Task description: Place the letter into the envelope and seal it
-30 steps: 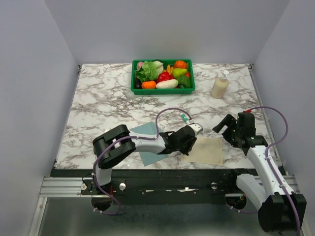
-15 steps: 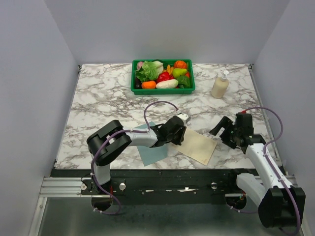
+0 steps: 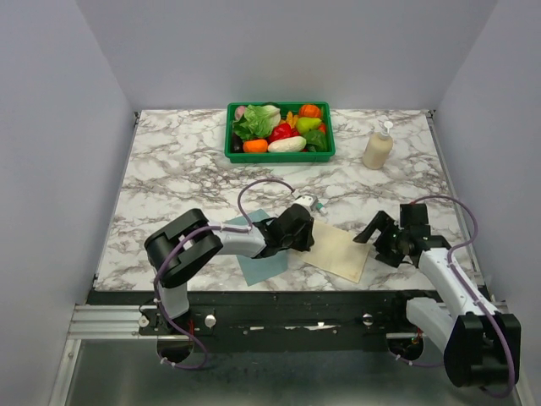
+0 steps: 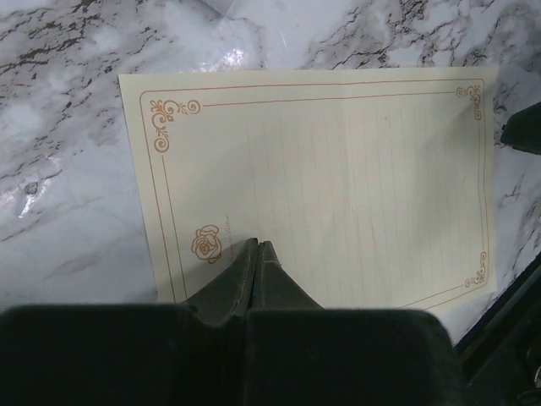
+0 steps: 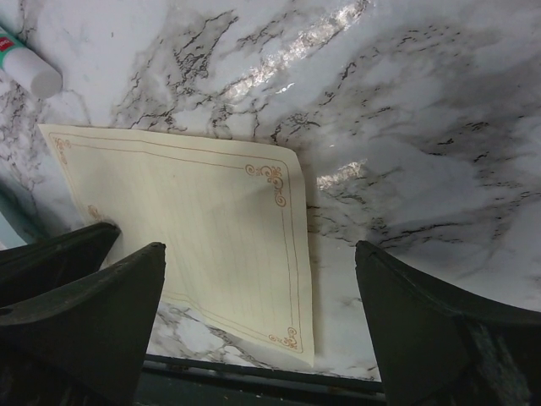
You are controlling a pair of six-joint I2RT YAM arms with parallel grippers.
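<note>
On the near half of the marble worktop (image 3: 169, 186), the left claw (image 4: 259, 247) has its two fingers pressed together into one point. That point sits on the letter (image 4: 338, 186), just beside a small printed rose near the sheet's bottom edge. Whether any paper is caught between the fingers I cannot tell; the sheet looks flat.

The letter lies face up, cream and lined with a thin brown border and corner scrolls, and it is turned at an angle to the worktop's front edge. It is outside the envelope (image 3: 254, 260), which lies flat to its left, partly hidden under the left arm. The arm covers the place where the two might meet.

The right claw (image 5: 259, 254) has its fingers spread wide with nothing between them, above the letter's right end.

A small white and green tube (image 5: 25, 63) lies just past the letter's far edge. At the back stand a green tray (image 3: 279, 157) of toy vegetables and, to its right, a pump bottle (image 3: 378, 148).
</note>
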